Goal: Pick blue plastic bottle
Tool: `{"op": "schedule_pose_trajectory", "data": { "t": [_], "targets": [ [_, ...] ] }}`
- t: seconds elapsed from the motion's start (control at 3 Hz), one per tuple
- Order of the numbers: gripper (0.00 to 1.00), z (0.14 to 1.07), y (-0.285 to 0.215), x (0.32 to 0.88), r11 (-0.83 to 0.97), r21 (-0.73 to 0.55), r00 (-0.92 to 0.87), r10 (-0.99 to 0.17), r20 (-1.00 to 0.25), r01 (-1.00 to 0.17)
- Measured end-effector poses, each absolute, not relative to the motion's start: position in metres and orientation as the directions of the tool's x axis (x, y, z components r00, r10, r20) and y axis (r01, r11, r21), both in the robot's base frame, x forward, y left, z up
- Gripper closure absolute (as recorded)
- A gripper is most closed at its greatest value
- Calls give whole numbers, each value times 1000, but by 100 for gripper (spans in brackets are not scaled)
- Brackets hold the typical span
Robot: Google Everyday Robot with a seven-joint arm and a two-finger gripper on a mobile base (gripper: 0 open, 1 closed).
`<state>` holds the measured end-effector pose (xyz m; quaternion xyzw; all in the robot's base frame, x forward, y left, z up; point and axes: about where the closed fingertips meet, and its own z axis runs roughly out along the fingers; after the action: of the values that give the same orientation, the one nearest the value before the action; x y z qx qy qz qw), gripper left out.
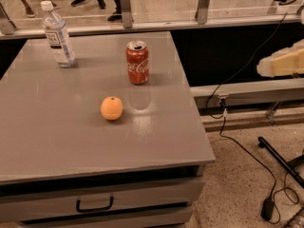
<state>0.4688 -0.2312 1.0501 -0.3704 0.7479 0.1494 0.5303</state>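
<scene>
The blue plastic bottle (57, 34) stands upright at the far left of the grey table (57, 141). It is clear with a white cap and a pale label with a dark patch. My gripper (283, 63) shows as a pale, blurred shape at the right edge of the view, off the table and far to the right of the bottle, well above the table's height. Nothing is seen in it.
A red soda can (137, 62) stands near the table's middle back. An orange (111, 108) lies in front of it. The table has a drawer with a handle (94, 205). Black cables (247, 151) run over the floor on the right. A glass railing stands behind.
</scene>
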Motion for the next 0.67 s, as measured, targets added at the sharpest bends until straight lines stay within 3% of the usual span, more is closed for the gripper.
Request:
{"op": "schedule_pose_trajectory", "data": {
  "t": [0.67],
  "targets": [
    [0,1047,-178,521,689,-194,-113,-375,-920,-699]
  ]
}}
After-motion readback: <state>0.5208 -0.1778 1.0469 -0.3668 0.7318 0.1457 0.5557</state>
